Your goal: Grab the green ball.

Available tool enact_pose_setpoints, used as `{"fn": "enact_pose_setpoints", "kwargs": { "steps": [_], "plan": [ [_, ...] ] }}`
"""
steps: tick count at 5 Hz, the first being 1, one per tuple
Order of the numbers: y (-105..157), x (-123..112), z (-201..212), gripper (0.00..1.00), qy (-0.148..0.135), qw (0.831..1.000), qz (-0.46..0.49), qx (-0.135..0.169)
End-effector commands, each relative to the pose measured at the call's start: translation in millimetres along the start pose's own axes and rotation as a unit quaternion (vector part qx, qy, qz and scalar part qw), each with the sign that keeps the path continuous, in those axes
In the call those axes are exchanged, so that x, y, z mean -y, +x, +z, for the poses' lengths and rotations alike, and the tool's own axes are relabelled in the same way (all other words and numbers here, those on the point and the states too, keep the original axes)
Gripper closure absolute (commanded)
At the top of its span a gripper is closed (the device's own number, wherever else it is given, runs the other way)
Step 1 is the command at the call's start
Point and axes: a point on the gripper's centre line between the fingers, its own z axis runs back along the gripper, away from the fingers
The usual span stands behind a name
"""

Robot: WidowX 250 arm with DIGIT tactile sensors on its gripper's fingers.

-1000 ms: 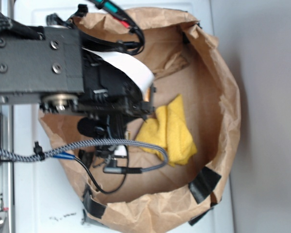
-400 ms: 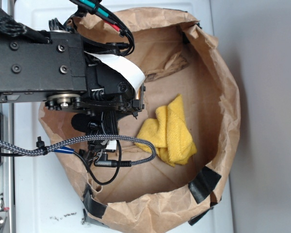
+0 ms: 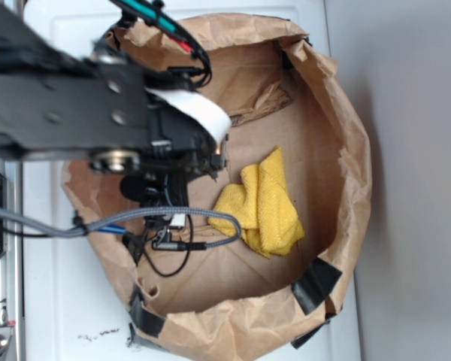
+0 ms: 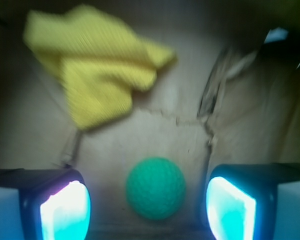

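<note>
Claw (image 4: 150, 210) open, straddling green ball (image 4: 155, 188); no contact yet. Left: lower, close, lift.

The ball (image 4: 156, 188) lies on the floor of the paper bag (image 3: 346, 113), between the 2 fingers (image 4: 65, 210) of the gripper (image 4: 150, 210), apart from both. In the wrist view the cloth (image 4: 97, 70) lies beyond the ball and to its left, well apart from it. From outside, the cloth sits inside the bag, just right of the arm (image 3: 68, 105), which hangs over the bag's left part and hides the ball. A cable (image 3: 146, 218) crosses below the arm, looping back by the cloth's left edge.
</note>
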Motion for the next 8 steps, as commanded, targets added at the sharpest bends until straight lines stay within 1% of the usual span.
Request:
{"fn": "enact_pose_setpoints", "kwargs": {
  "steps": [1,2,3,4,5,6,7,8],
  "plan": [
    [-11,8,-26,0.00,0.005,0.999,-0.024,-0.031],
    [-12,8,-36,0.95,0.013,0.999,-0.027,-0.037],
    [-11,3,-37,1.00,0.024,0.999,-0.029,-0.026],
    [-9,2,-37,1.00,0.036,0.999,-0.031,-0.016],
    [-9,4,-38,1.00,0.030,0.999,-0.024,-0.005],
    [-10,6,-38,1.00,0.031,0.999,-0.020,0.000],
    [-8,0,-10,1.00,0.021,0.999,-0.006,0.035],
    [-11,-17,23,1.00,0.001,0.996,0.032,0.081]
  ]
}}
